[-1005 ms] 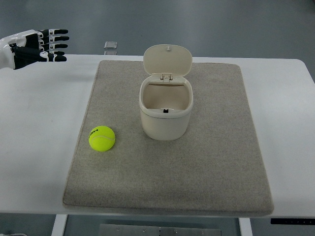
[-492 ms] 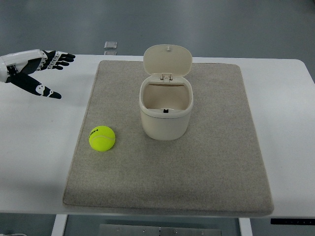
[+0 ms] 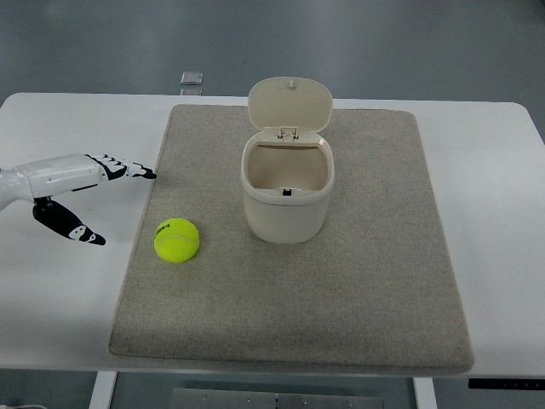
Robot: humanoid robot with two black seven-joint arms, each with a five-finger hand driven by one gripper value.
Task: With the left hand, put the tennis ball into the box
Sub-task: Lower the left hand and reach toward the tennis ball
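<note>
Table [image 3: 494, 170]: white, carries everything; bare on L side, where your arm comes in.
Mat [image 3: 383, 281]: grey felt-like pad, covers most of the table centre. Ball and box both sit on it.
Box [image 3: 287, 198]: cream bin w/ hinged lid [image 3: 289, 104] tipped up at the far side. Mouth open and facing up, nothing seen inside. Sits mid-mat, far half.
Left hand [image 3: 81, 189]: over bare table just off the mat's L edge, fingers [image 3: 119, 169] stretched out and spread toward the mat, thumb [image 3: 72, 228] dropped low and wide. Holds nothing. Not touching the ball.
Right hand: not in the shot.
Tennis ball [image 3: 176, 239]: yellow-green, on the mat nr its L edge, near-left of the box, apart from it. Lies R of the hand, between the finger line and the thumb line.
Small square object [image 3: 192, 78]: at the table's far edge, can't ID, well clear of the work.
Step (judged): reach, pre-grasp. Ball not yet taken.
Do it well: keep that wide thumb-finger gap and bring the palm over the ball from the L. Come down, don't sweep in flat, or a fingertip will likely roll it.
Close: wrap fingers round the far side, thumb on the near side. Check it's seated before you lift.
Carry: lift clear of the box rim, approach from the near-left so the raised lid stays out of the way, let go over the mouth.
</note>
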